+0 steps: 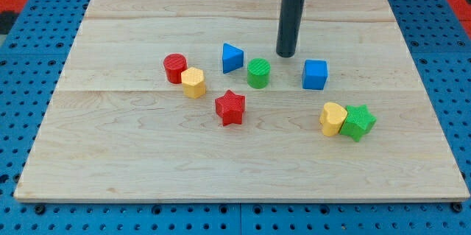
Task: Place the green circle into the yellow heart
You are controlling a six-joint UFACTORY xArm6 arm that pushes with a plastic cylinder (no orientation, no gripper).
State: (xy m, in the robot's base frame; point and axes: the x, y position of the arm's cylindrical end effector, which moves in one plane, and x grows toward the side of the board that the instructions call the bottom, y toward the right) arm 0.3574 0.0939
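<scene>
a pale wooden desk (147, 154) lies on a blue pegboard, and eight small coloured blocks are spread over its middle part. this arm has no hand, so there is nothing wide, narrow or holding; it ends in a dark rod, and my tip (285, 55) stands on the wood just above and to the right of the green circle (258, 73), near it but not touching.

the green circle sits close to the centre, beside the blue triangle (232, 57) on its left, with the blue cube (315, 74) further to its right. the yellow heart (333, 118) is lower and well to the view's right, touching the green star (358, 122). the circle and the heart are well apart.

i judge that the task is almost all still to do: the circle is not near the heart. my tip is also on the wrong side for a push toward the lower right, so it should first go around to the circle's upper left. the red star (229, 107), red cylinder (175, 68) and yellow hexagon (193, 82) are on the left, out of that path.
</scene>
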